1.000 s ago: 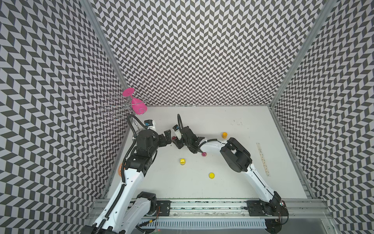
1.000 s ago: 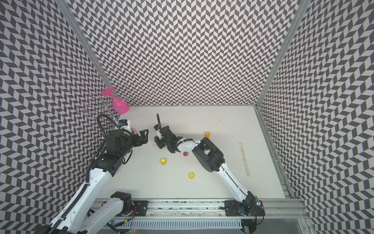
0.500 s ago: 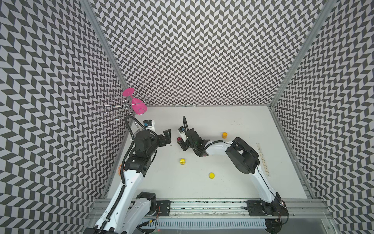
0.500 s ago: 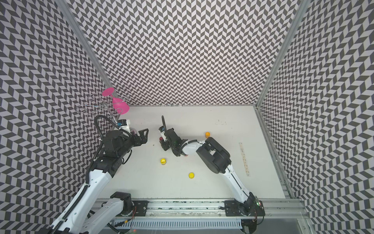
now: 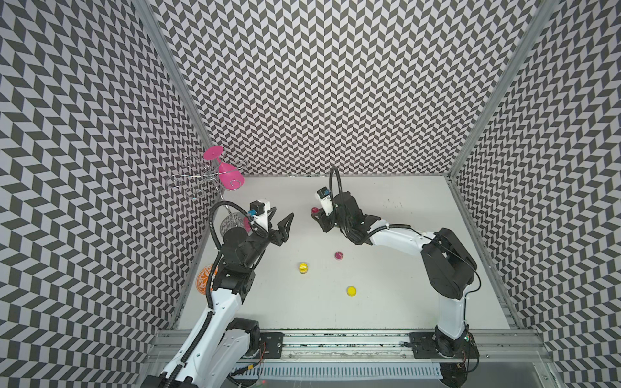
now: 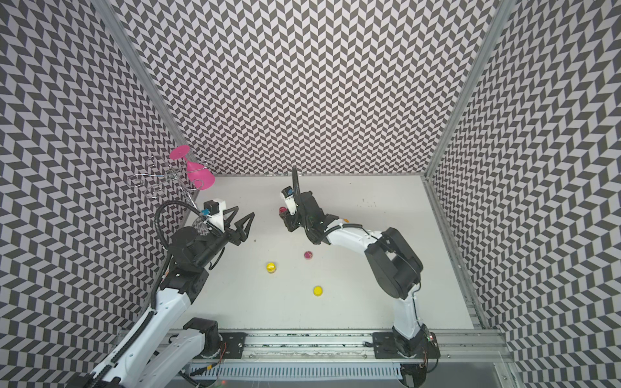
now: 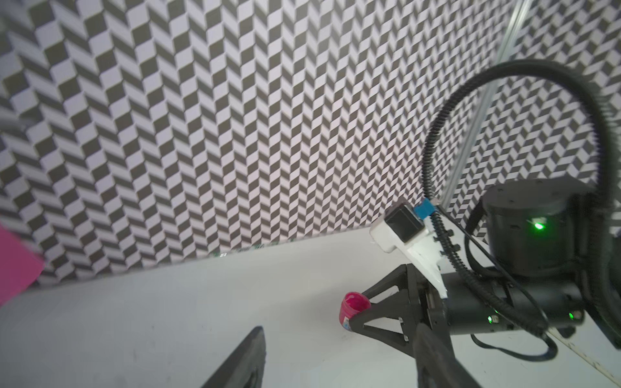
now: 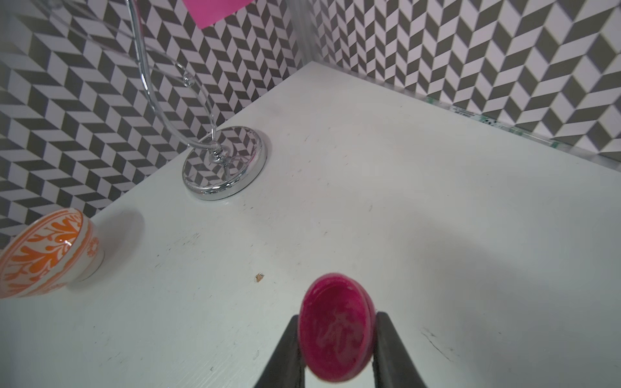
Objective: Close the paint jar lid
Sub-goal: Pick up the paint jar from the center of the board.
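Right gripper [image 8: 337, 322]: jaws pressed onto the sides of the open magenta paint jar [image 8: 336, 327], mouth uncovered, wet pink inside facing the wrist camera. In both top views, held toward the back of the white table [image 5: 386, 309], just across a clear gap from the left gripper [image 5: 281, 215]. By the left wrist view, tilted, mouth turned up and toward that left gripper. Cannot tell whether the base touches the table. Left gripper: jaws spread, nothing between them, pointed at the jar. Matching magenta lid [image 5: 338, 256] flat on the table, apart from both grippers, lying toward the front rail [image 5: 336, 339] from the held jar. Nearer the right gripper, but that one is occupied, so probably a pick for the free left one. Round, so no long axis to line up for the grasp; only the jar's tilted axis to match when seating it. Likely next: forward and down with the left gripper to the lid, then back to the mouth. Not to be mistaken for the yellow jar [image 5: 303, 267] or yellow lid [image 5: 351, 291] farther forward.
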Available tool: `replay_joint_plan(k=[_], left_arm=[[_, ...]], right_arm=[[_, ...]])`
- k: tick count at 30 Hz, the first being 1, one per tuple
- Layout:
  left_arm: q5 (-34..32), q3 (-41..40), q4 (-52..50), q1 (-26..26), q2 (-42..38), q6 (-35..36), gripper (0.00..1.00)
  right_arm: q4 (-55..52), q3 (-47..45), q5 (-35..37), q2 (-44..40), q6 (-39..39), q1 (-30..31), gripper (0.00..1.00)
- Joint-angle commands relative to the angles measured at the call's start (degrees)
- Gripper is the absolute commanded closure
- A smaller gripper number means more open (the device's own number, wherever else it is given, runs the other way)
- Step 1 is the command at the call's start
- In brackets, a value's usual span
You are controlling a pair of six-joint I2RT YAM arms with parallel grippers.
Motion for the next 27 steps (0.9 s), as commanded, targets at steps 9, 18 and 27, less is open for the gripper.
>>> replay_joint_plan(k=[9,18,27], left_arm=[[2.5,-5.4,29.0,-8.9,11.0,28.2,0.33],[-1.4,-9.0,37.8,-9.7,18.4,24.5,0.35],[-1.7,-8.5,40.0,-10.4,20.3,20.9,0.37]], right_arm=[[-8.0,0.6,-4.5,-9.7,0.8,-1.9,0.75],[-5.1,-0.8,-10.4,-13.9,3.3,-1.7,0.74],[-2.9,-1.7,-11.9,-15.9,5.4,-0.3,0.74]])
